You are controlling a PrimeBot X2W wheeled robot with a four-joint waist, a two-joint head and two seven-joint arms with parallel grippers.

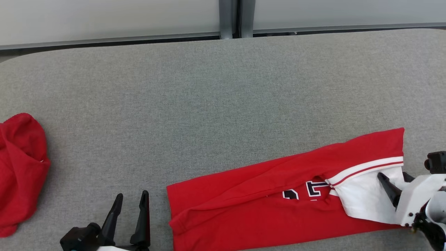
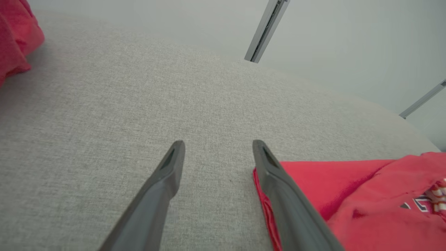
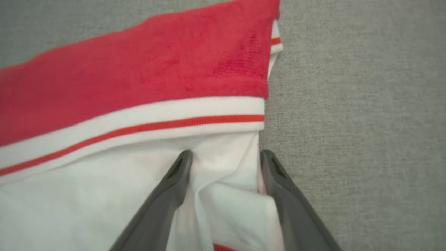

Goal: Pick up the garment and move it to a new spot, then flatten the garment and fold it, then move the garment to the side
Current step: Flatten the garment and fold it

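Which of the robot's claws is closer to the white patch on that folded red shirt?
Right. The right gripper is open over the white patch, with its fingers either side of a fold. The left gripper is beside the opposite, red end of the shirt.

The head view looks steeply down on the table. Both wrist views peer low past their jaws, sharing the garment.

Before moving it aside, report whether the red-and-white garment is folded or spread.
Folded. The garment lies as a narrow band, a red layer doubled over part of its lettering.
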